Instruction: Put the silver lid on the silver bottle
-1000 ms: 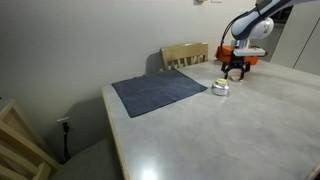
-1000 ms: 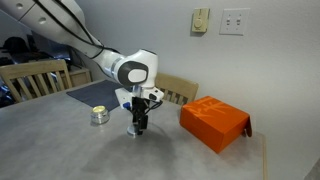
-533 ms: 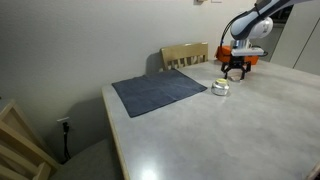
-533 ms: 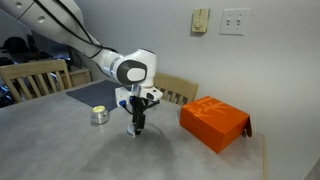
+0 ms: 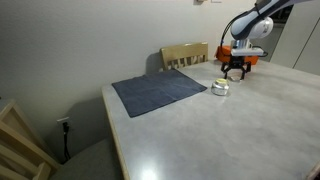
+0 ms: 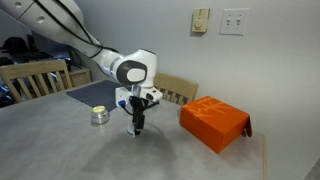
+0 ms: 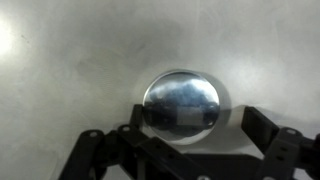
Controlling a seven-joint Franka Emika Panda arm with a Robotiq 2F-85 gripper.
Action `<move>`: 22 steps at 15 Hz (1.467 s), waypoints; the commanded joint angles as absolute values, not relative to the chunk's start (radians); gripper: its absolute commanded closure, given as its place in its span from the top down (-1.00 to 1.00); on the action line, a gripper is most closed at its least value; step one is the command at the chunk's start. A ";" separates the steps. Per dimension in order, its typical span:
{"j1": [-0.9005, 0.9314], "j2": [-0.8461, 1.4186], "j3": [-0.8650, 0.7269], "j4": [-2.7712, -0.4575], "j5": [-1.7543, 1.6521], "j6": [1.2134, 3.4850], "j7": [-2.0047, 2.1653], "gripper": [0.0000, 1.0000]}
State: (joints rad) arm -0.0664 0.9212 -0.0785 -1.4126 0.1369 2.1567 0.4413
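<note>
The silver lid [image 7: 182,102] is a round shiny disc lying flat on the grey table. In the wrist view my gripper [image 7: 193,112] is open, with one finger on each side of the lid. A gap shows between the lid and the finger on the right of that view. In both exterior views my gripper [image 6: 137,125] [image 5: 235,72] points straight down, close to the tabletop. The silver bottle [image 6: 99,115] [image 5: 221,88] is small, squat and pale-topped. It stands on the table a short way from the gripper, apart from it.
An orange box [image 6: 215,122] [image 5: 243,47] lies on the table on the far side of the gripper from the bottle. A dark grey mat [image 5: 158,92] lies nearer the table's edge. Wooden chairs [image 5: 185,55] [image 6: 35,80] stand beside the table.
</note>
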 commanded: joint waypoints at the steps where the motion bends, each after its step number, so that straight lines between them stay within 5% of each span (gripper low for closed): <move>1: -0.065 0.970 -0.062 -1.485 0.180 2.346 0.386 1.00; 9: -0.062 0.887 -0.081 -1.500 0.165 2.287 0.362 1.00; 22: -0.050 0.894 -0.103 -1.346 -0.073 1.874 0.141 1.00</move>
State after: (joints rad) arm -0.0526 0.8502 -0.1092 -1.4012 -0.0251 1.9041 0.2498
